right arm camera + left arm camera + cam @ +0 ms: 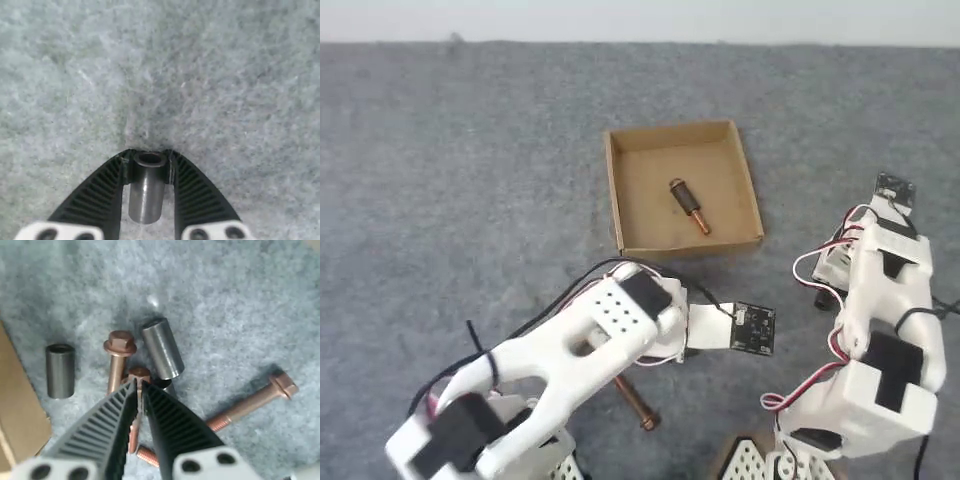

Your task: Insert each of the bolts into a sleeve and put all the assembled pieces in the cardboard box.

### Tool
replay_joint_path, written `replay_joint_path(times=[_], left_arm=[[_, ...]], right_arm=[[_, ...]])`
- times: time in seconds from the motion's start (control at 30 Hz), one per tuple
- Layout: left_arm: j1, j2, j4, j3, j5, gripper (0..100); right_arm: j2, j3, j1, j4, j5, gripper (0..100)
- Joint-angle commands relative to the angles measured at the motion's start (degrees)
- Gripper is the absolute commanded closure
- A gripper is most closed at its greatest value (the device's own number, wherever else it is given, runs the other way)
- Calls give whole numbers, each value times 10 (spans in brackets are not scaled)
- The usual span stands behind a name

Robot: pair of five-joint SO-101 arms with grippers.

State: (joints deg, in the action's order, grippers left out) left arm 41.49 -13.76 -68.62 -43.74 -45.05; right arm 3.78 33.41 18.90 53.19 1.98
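A grey, carpet-like desk (470, 170) runs back to a pale wall. Toward its far middle sits the open cardboard box (616, 200), and inside lies one assembled piece (690, 207), its long axis slanting from far left to near right, with the copper threaded end toward the near right.

The left arm (590, 340) stretches over the near left of the desk. Under it a copper bolt (633, 403) lies flat, also slanting from far left to near right. The right arm (880, 330) stands folded at the near right, well apart from the box.

In the left wrist view, the left hand (138, 382) is pinched together above a bolt lying on the desk. Its flanged head sits at the fingertips and its shaft runs back along the desk beneath the fingers. Around it on the desk lie a short sleeve (60, 371), a second bolt (119, 362) just beside the first one, a long sleeve (161, 355) lying tilted, and a third bolt (255, 402) set farther off at an angle.

The right hand (148, 156) is clamped on a dark held sleeve (147, 195). The sleeve's long axis lies along the fingers and its open bore points up, toward the camera.
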Motion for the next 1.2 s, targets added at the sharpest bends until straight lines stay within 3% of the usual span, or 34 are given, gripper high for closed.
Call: replay_joint_path(times=[0.0, 0.1, 0.37, 1.07, 1.17], left_arm=[[-7, 18, 8, 47, -7, 915], [-32, 37, 9, 65, -7, 837], [-76, 84, 87, 71, -7, 846], [-50, 214, 84, 160, 25, 849], [-44, 214, 98, 146, 25, 901]], right_arm=[[-3, -33, 10, 5, 4, 992], [-2, -33, 10, 5, 4, 992], [-1, -33, 6, 1, 4, 992], [0, -33, 6, 0, 4, 992], [0, -33, 6, 0, 4, 992]])
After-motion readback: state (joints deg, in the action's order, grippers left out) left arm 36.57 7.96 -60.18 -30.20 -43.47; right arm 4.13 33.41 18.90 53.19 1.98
